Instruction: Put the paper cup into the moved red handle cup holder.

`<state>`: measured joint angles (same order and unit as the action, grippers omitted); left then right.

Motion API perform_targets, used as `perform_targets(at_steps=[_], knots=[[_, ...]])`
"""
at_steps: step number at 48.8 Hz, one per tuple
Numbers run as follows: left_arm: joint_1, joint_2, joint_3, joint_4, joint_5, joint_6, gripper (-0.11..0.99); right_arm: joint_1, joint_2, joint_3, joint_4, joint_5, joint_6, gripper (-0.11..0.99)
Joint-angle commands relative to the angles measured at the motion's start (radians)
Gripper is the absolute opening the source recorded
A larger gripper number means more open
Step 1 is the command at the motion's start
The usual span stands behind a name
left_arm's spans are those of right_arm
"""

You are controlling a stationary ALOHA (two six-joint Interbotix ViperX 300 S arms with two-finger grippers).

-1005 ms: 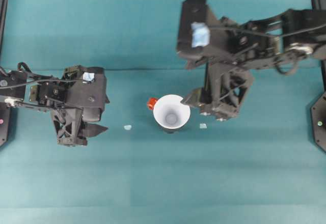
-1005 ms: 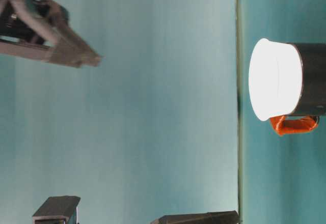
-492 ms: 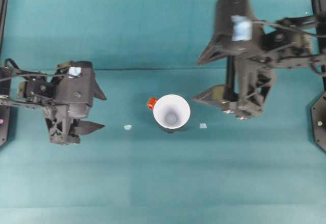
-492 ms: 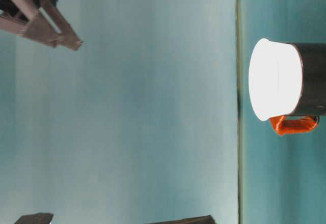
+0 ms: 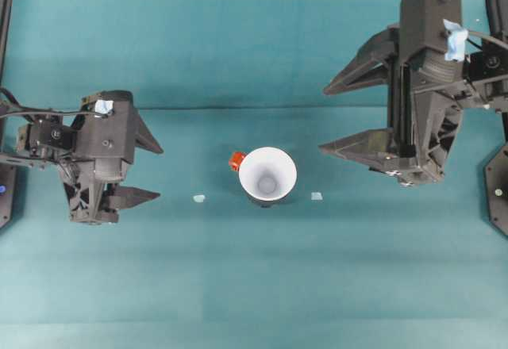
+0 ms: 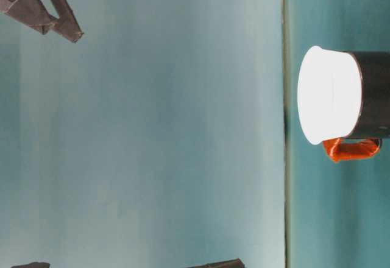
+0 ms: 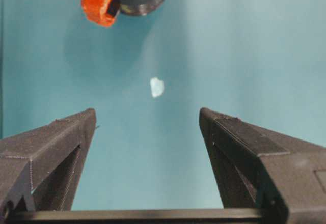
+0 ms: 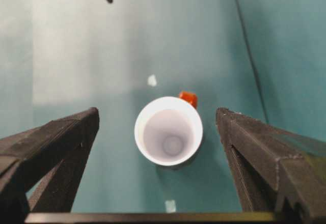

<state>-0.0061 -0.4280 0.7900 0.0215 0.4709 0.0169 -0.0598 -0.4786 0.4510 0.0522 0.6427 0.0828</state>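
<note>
With the paper cup (image 5: 267, 174) seated in the red handle cup holder (image 5: 236, 161) and both grippers' jaws wide and empty, I'd only fear a stray swing of the right gripper (image 5: 343, 116) tipping it.

From overhead we see the paper cup (image 5: 267, 175) covering nearly all of the red handle cup holder (image 5: 236, 161). In the left wrist view the holder runs off the top edge. Two pale scraps (image 5: 198, 198) on the counter (image 5: 254, 285) are too small for us to identify.

Open table (image 5: 262, 285) all around paper cup (image 5: 267, 176)
</note>
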Motion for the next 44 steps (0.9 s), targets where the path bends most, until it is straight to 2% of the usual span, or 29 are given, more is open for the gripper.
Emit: perform_targets(at_steps=[1, 7, 44], knots=[[-0.005, -0.011, -0.018, 0.000, -0.006, -0.002, 0.90, 0.003, -0.006, -0.011, 0.000, -0.006, -0.003, 0.78], [-0.011, -0.014, -0.017, 0.002, -0.006, -0.002, 0.90, 0.002, -0.002, -0.009, 0.000, -0.003, -0.003, 0.78], [-0.011, -0.014, -0.011, 0.002, -0.005, -0.003, 0.87, 0.002, 0.020, -0.008, 0.000, -0.003, -0.002, 0.78]])
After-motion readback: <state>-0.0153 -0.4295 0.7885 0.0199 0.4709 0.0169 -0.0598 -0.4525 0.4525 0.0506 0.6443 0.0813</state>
